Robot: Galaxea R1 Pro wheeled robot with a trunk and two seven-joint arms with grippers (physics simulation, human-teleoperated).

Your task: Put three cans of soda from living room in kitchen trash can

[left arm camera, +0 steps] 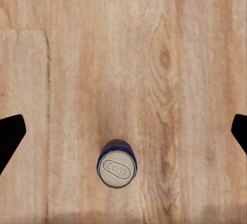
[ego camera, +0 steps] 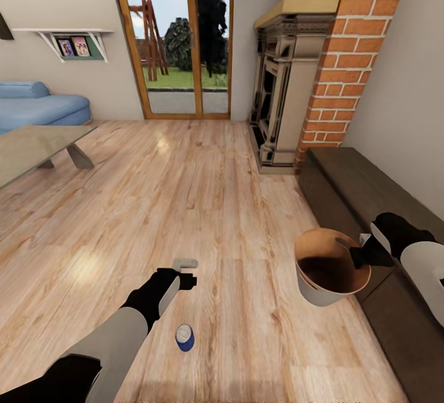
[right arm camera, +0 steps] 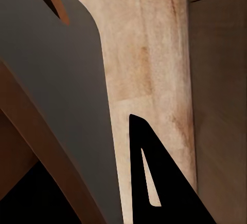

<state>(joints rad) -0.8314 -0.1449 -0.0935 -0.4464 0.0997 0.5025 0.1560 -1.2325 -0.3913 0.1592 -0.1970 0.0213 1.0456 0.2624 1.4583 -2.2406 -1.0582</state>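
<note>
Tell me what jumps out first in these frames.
The trash can, grey outside and coppery inside, hangs tilted off the floor at the right gripper, which is clamped on its rim beside the dark cabinet. On the wood floor a blue can stands upright under the open left gripper. Behind, the brick fireplace and glass doors dominate.

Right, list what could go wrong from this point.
1. The left gripper hangs open over the floor, with the upright can off centre between its fingers; a straight descent may tip it.
2. The right gripper holds the trash can tilted by its rim; it could slip, or spill anything dropped in.
</note>
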